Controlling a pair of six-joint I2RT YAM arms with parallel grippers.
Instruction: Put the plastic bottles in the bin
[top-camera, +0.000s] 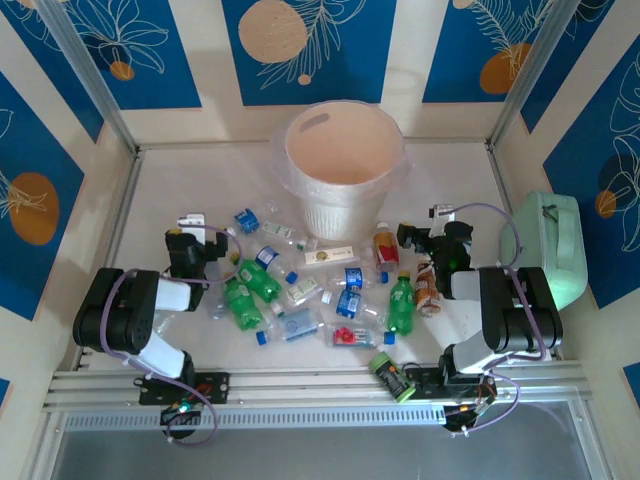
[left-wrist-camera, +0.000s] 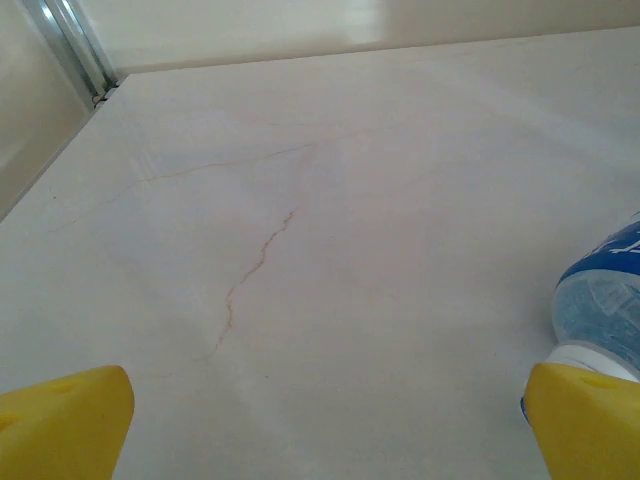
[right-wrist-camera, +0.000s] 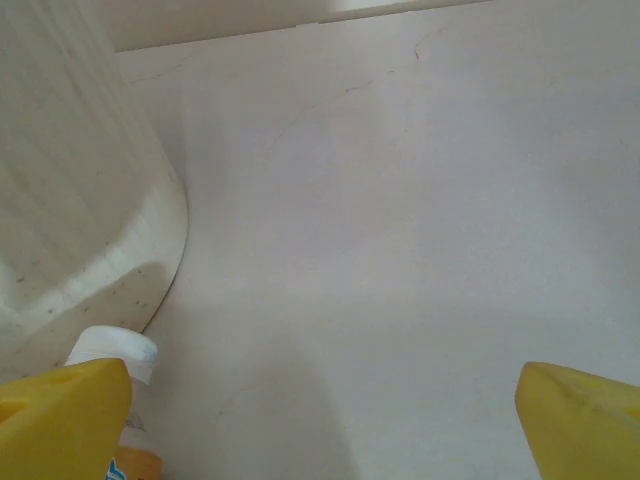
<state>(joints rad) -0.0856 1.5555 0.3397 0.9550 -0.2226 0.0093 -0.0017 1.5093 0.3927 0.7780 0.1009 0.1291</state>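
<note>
Several plastic bottles lie scattered on the table in front of the bin (top-camera: 343, 160), a cream-white bucket with a clear liner. Among them are green bottles (top-camera: 243, 305), blue-labelled ones (top-camera: 350, 290), a red one (top-camera: 350, 337) and an orange one (top-camera: 383, 243). My left gripper (top-camera: 192, 230) hovers at the left edge of the pile. It is open (left-wrist-camera: 325, 430) over bare table, with a blue-labelled bottle (left-wrist-camera: 605, 305) just beyond its right finger. My right gripper (top-camera: 422, 228) is open (right-wrist-camera: 320, 430) to the right of the bin (right-wrist-camera: 70, 200), a white-capped orange bottle (right-wrist-camera: 115, 355) by its left finger.
A mint-green rounded case (top-camera: 550, 245) stands at the right wall beside the right arm. A dark green bottle (top-camera: 392, 375) lies at the near rail between the arm bases. Walls enclose the table on the left, back and right.
</note>
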